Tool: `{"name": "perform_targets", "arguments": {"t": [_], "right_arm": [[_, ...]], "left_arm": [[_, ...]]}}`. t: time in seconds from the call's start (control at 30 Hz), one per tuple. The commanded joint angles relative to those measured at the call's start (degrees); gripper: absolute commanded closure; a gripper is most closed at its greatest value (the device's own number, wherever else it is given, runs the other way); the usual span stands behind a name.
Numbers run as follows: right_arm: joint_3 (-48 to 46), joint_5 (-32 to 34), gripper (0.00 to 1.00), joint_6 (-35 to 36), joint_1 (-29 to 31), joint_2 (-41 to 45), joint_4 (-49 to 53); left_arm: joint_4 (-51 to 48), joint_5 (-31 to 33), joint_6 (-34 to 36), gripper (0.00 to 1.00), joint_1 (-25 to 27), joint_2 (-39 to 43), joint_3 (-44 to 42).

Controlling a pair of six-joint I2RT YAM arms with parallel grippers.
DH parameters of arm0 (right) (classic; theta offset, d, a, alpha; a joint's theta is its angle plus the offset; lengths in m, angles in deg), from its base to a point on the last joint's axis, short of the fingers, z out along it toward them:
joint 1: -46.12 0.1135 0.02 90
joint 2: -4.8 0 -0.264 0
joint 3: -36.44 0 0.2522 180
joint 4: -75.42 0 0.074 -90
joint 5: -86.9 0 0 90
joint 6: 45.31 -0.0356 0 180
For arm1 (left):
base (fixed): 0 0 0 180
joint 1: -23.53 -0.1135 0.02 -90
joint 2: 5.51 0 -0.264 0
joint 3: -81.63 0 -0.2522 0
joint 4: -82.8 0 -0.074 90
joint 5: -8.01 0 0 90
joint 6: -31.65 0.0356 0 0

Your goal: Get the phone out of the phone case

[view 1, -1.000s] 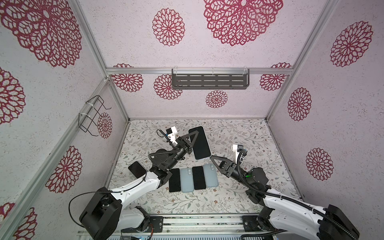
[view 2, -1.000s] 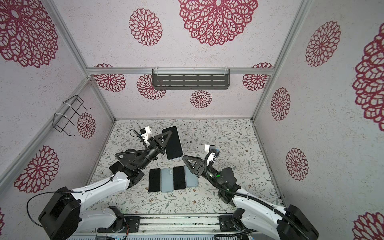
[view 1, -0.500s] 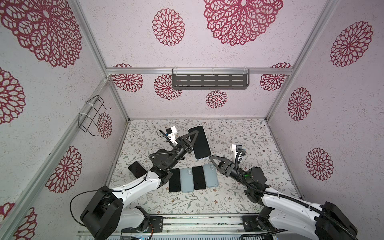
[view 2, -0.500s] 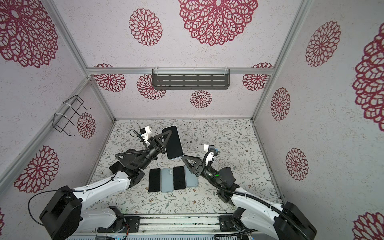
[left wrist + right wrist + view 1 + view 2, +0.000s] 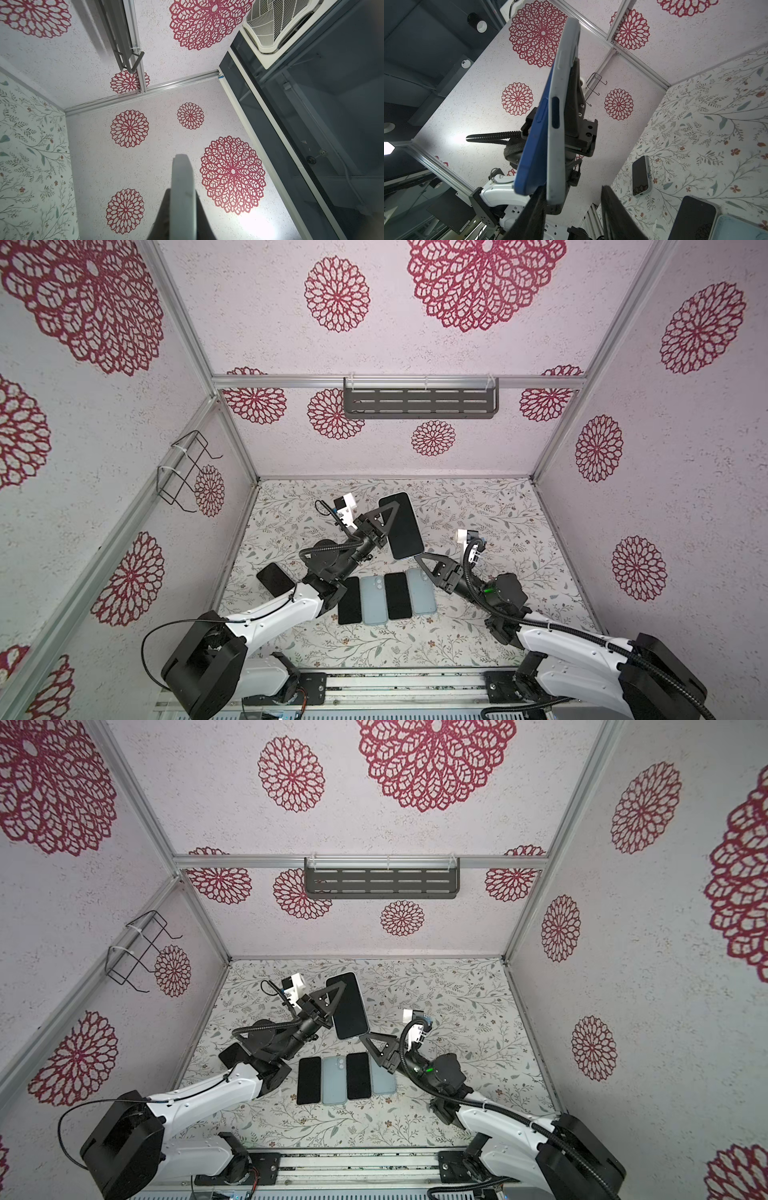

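Observation:
In both top views the phone [image 5: 402, 526] [image 5: 351, 1006] hangs above the table with its dark screen upward, inside a pale grey phone case. My left gripper [image 5: 394, 515] is shut across it, and the left wrist view shows the case's edge [image 5: 182, 176] pinched between the fingers. From the right wrist view, the phone's blue body [image 5: 532, 149] stands away from the phone case [image 5: 557, 133] at the lower corner. My right gripper [image 5: 571, 209] [image 5: 417, 559] is open just under that corner, and the case's corner sits close to one finger [image 5: 533, 216].
Several phones and pale blue cases [image 5: 374, 599] lie in a row on the floral table below the arms. Another phone [image 5: 275, 578] lies at the left. A grey shelf [image 5: 419, 398] hangs on the back wall and a wire basket [image 5: 187, 472] on the left wall.
My right gripper has edged a little to the left, towards the raised phone's lower corner, and its jaws have narrowed slightly. The left arm and the phone have shifted slightly to the right.

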Motion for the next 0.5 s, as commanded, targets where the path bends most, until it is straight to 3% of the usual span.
{"name": "perform_targets", "arguments": {"t": [0.0, 0.2, 0.47], "right_arm": [[0.5, 0.3, 0.56, -0.8, -0.2, -0.7, -2.0], [0.2, 0.4, 0.61, -0.6, -0.6, 1.7, -0.4], [-0.4, 0.9, 0.76, -0.4, -0.9, 4.3, 2.0]], "left_arm": [[5.1, -1.5, -0.6, 1.0, 1.3, 1.5, 1.2], [5.0, -1.0, -0.8, 1.0, 1.3, 1.8, -0.6], [7.4, -1.0, -2.0, 1.0, 1.9, -0.1, -2.1]]}}
